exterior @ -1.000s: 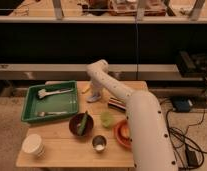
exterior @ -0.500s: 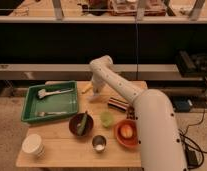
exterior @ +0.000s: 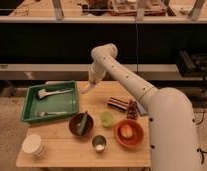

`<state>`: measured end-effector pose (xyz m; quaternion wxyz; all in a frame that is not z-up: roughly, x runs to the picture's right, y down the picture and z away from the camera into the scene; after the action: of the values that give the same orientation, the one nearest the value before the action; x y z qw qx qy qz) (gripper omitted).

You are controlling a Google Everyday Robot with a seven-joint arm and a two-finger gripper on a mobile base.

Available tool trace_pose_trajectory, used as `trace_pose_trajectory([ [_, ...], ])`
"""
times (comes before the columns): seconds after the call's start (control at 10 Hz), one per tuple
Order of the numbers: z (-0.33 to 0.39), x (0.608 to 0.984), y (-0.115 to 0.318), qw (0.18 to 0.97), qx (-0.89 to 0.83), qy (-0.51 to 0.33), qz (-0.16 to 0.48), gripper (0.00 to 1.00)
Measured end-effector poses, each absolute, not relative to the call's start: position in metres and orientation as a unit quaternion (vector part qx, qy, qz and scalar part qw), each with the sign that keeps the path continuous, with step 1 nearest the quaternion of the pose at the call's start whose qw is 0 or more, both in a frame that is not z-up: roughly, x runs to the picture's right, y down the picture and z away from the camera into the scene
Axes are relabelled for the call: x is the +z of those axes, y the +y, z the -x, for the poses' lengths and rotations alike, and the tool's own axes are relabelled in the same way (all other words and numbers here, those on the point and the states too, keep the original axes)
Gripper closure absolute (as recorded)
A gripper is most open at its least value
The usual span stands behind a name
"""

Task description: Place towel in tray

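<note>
Reaches in from the right on a white arm, with the gripper point(exterior: 87, 89) raised over the back of the wooden table point(exterior: 67, 156), just beside the far right corner of the green tray point(exterior: 26, 116). Open or closed – cannot tell. Shows a pale scrap point(exterior: 86, 91) right at the tip, outside the tray rim; towel or part of the gripper, cannot tell.

Inside the tray: a white-headed utensil point(exterior: 44, 93) along the back and a fork point(exterior: 51, 113) along the front.

In front of the tray, a dark bowl point(exterior: 78, 127) with something green in it. To its right, a small green cup point(exterior: 106, 119) and an orange bowl point(exterior: 129, 134) – near the front edge, a metal cup point(exterior: 99, 143). At the front left corner, a white bowl point(exterior: 33, 145).
</note>
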<state>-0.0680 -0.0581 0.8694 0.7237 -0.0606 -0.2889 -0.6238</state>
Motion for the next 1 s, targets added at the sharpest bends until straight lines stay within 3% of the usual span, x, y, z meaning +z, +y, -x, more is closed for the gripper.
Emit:
trace_pose_trajectory([
  [0.6, 0.193, 0.839, -0.047, 0.634, -0.663, -0.396, -0.047, 1.00],
  [1.0, 0.205, 0.840, -0.043, 0.631, -0.666, -0.395, -0.048, 1.00],
])
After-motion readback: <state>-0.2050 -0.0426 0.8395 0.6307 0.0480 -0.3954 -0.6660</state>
